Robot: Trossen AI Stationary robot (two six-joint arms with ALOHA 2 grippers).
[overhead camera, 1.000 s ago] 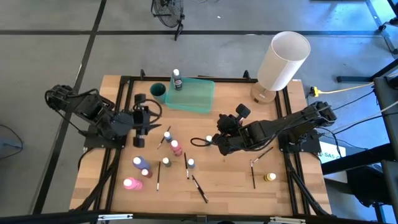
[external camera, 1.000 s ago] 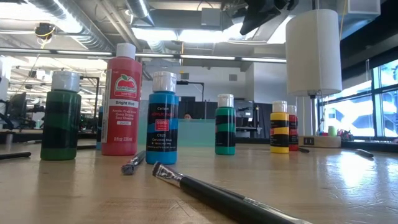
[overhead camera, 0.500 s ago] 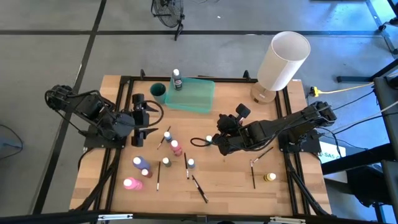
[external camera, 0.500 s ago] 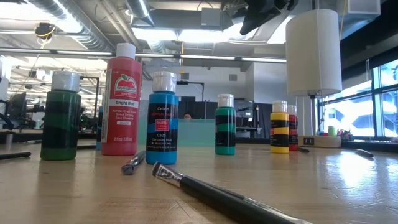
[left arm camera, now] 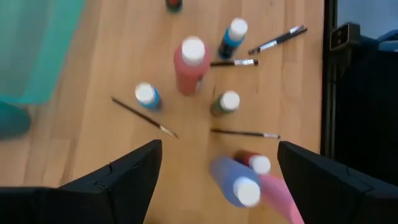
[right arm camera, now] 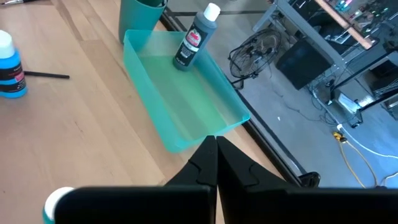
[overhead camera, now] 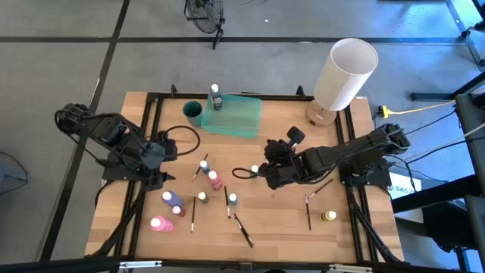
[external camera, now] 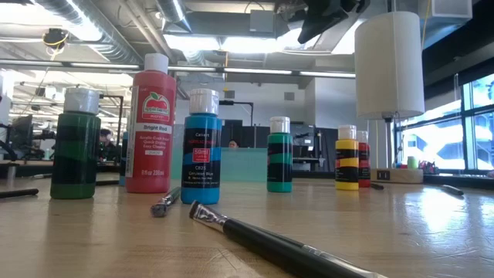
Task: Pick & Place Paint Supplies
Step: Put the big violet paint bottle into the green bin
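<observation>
Since a second ago, drawn back toward the table's left edge and spread wide: left gripper, holding nothing. No change at the right gripper, mid-table.

From above: ten bottles counted, nine standing on the wood between the arms, such as a red one and a yellow one, plus a black bottle in the tray. About six brushes scattered among them. One cup touching the tray, one lamp at the far right corner.

At table level: six bottles in a row, counted green, red, blue, teal, yellow, red. Two brushes lying in front.

Past the left wrist: wide-apart fingers, seven bottles fully seen, five brushes.

Past the right wrist: fingers pressed together on nothing, black bottle upright in the tray's far corner, one blue bottle and one brush on the wood.
</observation>
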